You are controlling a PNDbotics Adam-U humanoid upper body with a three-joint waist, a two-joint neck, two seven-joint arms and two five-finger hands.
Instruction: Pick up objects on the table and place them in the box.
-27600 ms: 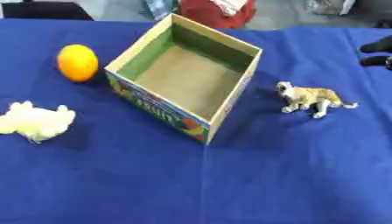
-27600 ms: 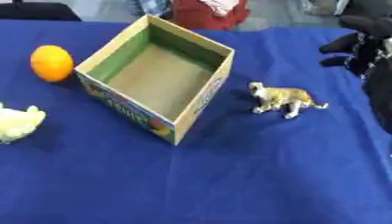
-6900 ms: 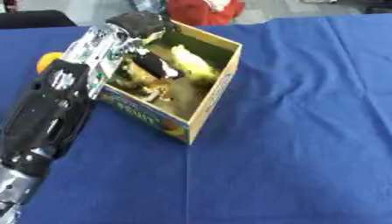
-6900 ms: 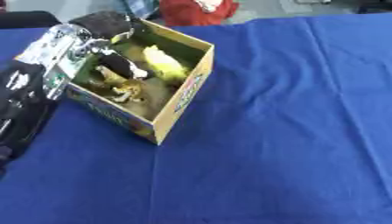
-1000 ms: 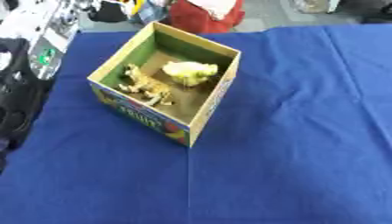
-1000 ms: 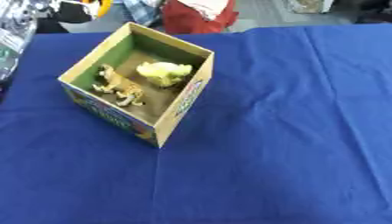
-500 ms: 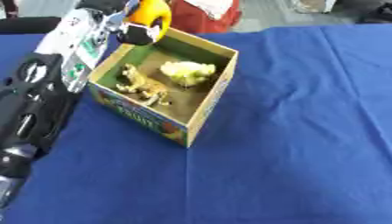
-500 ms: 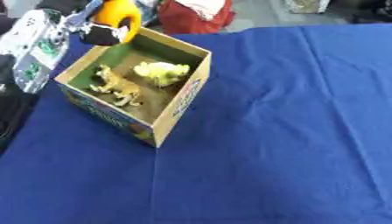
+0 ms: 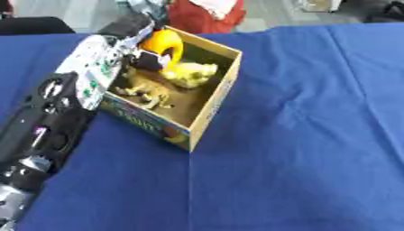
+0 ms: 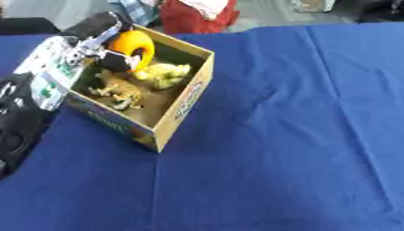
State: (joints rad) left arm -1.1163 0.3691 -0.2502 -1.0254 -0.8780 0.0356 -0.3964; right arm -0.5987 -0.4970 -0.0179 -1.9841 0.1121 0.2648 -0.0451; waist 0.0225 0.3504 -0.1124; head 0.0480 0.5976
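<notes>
Orange [image 10: 130, 46] in left hand [image 10: 110, 57] over box [image 10: 183, 103], clearest in right eye view.

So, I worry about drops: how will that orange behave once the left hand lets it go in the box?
The orange is round and smooth, so it will probably roll until something stops it. The box walls and the toy animal and pale yellow toy should hem it in. The left hand holds it low, so a bounce out seems unlikely.

Printed lettering runs along the front outer wall of the box [image 9: 150, 124], blurred here; it appears to spell "FRUIT". No other text is legible.
</notes>
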